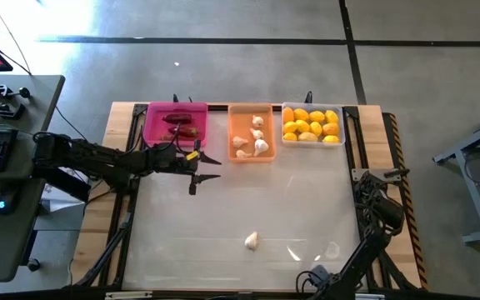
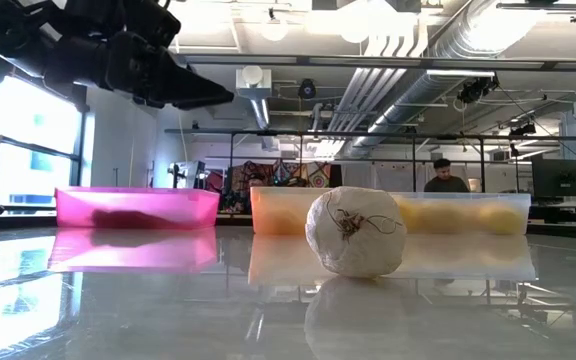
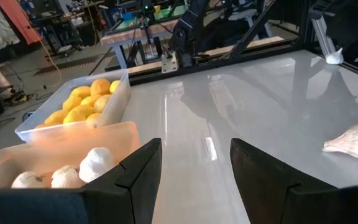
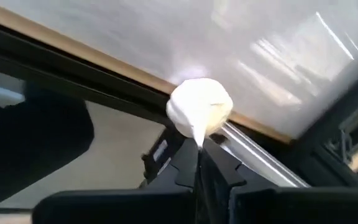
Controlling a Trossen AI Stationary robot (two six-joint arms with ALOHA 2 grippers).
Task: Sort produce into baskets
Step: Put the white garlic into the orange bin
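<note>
Right gripper (image 4: 199,155) clenched on small whitish garlic bulb (image 4: 199,109) at near-right table edge; left gripper (image 3: 194,168) released, empty. Next: carry to translucent orange basket (image 1: 251,154).

1. The high view looks straight down from well above, taking in the whole table (image 1: 223,208), both arms and the floor around it.
2. The low view sits at table-top level at the near edge, facing level across to the three baskets along the far edge and the room beyond; a garlic bulb (image 2: 355,231) stands very close to the lens.
3. The left wrist view looks past its own fingers (image 3: 135,171) across the table, close to the orange basket (image 3: 61,149) and clear basket (image 3: 73,109).
4. The right wrist view looks at the table's near edge, close up.
5. All but the right wrist view show the baskets.
</note>
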